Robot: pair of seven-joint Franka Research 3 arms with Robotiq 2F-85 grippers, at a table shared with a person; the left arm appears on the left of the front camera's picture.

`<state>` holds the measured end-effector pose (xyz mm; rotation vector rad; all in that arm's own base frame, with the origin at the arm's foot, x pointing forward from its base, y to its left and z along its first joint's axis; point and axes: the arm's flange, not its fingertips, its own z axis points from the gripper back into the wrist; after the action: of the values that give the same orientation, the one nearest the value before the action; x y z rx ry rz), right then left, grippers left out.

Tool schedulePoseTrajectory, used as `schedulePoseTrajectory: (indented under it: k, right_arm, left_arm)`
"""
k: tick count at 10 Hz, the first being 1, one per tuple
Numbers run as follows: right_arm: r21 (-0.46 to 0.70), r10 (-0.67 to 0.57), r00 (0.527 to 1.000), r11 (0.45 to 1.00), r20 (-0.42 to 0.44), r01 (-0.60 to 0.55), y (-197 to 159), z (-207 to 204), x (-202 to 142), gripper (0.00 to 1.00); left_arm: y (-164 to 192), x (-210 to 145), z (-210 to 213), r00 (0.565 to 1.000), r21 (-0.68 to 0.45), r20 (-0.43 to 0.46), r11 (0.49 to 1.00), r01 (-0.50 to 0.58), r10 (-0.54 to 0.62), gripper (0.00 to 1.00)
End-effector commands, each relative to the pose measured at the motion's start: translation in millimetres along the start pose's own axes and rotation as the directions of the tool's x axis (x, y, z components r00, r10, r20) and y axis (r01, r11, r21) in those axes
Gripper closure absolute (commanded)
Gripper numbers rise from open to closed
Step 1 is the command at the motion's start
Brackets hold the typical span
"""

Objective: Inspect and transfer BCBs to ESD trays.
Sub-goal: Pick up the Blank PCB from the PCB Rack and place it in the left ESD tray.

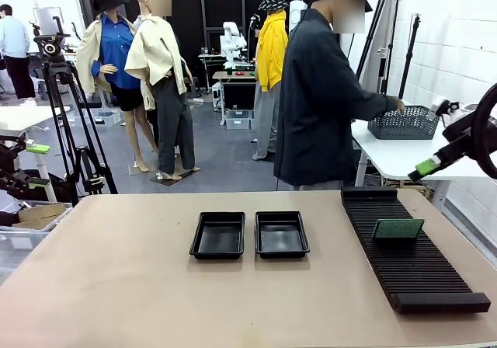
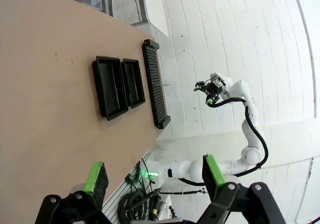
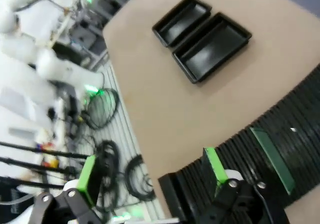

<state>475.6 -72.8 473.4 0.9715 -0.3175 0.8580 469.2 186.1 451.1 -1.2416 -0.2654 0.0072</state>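
End effectors [image 2: 155, 176] [image 3: 150, 173] aloft, jaws wide

Legible text, labels, brands, numbers, signs: none for you to log. Any marking on the BCB [image 1: 398, 228] in the slotted rack [image 1: 419, 274] is too small and blurred for you to read.

Left pincer [image 2: 154, 174], right pincer [image 3: 150, 170]: spread wide.
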Motion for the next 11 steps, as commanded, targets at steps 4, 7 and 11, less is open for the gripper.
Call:
schedulePoseTrajectory:
  k: [4,7,11]
  right_arm:
    - [-0.272,0.347,0.886,0.861,-0.306,-0.431,5.5,-40.2,9.4,0.0]
    - [-0.318,0.319,0.78,0.78,-0.539,-0.539,-2.5,-63.3,26.3,0.0]
    - [-0.366,0.205,0.702,0.736,-0.682,-0.57,-39.4,-91.3,37.0,0.0]
  left_arm:
    - [-3.3,0.6,1.2,1.0,0.009,0.006,1.0,-0.005,0.005,0.0]
    - [-3.3,0.6,1.2,1.0,0.009,0.006,1.0,-0.005,0.005,0.0]
    - [-3.3,0.6,1.2,1.0,0.009,0.006,1.0,-0.005,0.005,0.0]
